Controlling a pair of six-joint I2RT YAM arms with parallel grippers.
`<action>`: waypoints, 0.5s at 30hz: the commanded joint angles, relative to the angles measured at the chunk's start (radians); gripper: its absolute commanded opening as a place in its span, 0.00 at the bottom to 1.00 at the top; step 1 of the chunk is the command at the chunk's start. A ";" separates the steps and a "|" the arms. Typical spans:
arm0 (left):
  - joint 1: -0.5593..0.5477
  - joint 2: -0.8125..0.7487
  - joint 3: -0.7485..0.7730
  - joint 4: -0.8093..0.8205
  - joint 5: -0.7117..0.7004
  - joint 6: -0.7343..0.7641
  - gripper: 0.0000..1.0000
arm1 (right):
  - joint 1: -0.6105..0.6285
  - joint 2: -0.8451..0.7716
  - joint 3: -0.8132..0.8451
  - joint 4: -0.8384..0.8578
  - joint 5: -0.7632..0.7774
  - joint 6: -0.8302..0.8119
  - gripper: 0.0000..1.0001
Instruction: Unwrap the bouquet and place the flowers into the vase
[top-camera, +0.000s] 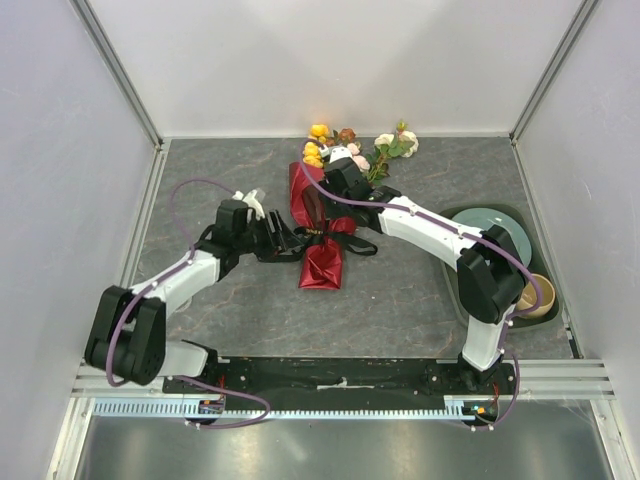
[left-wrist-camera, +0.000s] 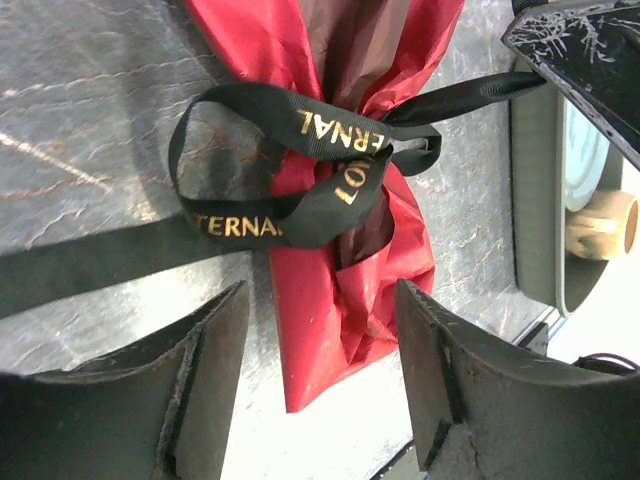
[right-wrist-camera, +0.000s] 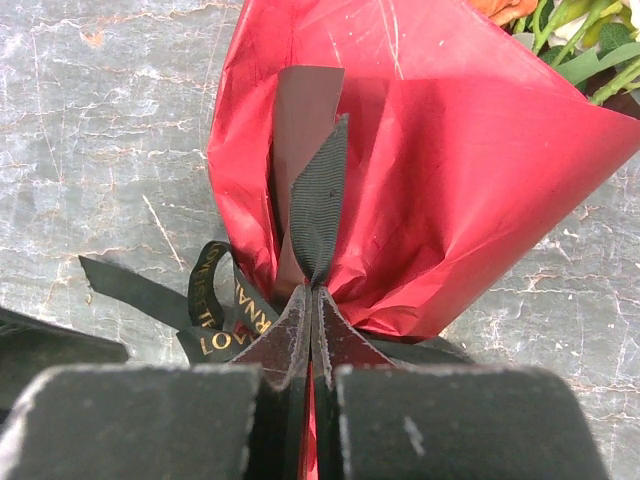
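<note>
Right gripper (right-wrist-camera: 311, 305) has its two fingers pressed together on one tail of the black ribbon (right-wrist-camera: 318, 200). The tail goes from the fingertips up over the red paper. Just left of these fingertips lies a loop of the same ribbon with gold letters.

Left gripper (left-wrist-camera: 320, 290) is spread wide and holds nothing. Its two fingers (left-wrist-camera: 215, 350) stand well apart, and in the left wrist view the narrow lower end of the wrapping shows between them. I see no contact with the paper. The ribbon is tied around the waist of the cone in a loose bow, and one tail is stretched toward the right side of that view.

The bouquet (top-camera: 322, 265) lies on its side in the middle of the grey stone-patterned table (top-camera: 400, 290), between the two arms. Its narrow end points toward the arm bases and its open end toward the far wall. The flowers (top-camera: 318, 152) come out of the open end: yellow ones at the left, pink and rust ones in the middle, cream ones with green leaves at the right.

At the right side of the table, partly under the right arm, is a dark tray (left-wrist-camera: 535, 200). On it are a pale blue-green plate (top-camera: 505, 228) and a beige mug (top-camera: 537, 297), the mug at the near corner.
</note>
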 joint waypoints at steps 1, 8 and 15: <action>-0.047 0.078 0.112 -0.020 0.028 0.113 0.66 | -0.010 -0.053 0.002 0.040 -0.036 0.007 0.00; -0.101 0.128 0.205 -0.150 -0.134 0.144 0.40 | -0.016 -0.056 0.004 0.038 -0.047 0.010 0.00; -0.094 -0.042 0.011 -0.118 -0.303 0.001 0.44 | -0.024 -0.067 -0.001 0.041 -0.064 0.030 0.00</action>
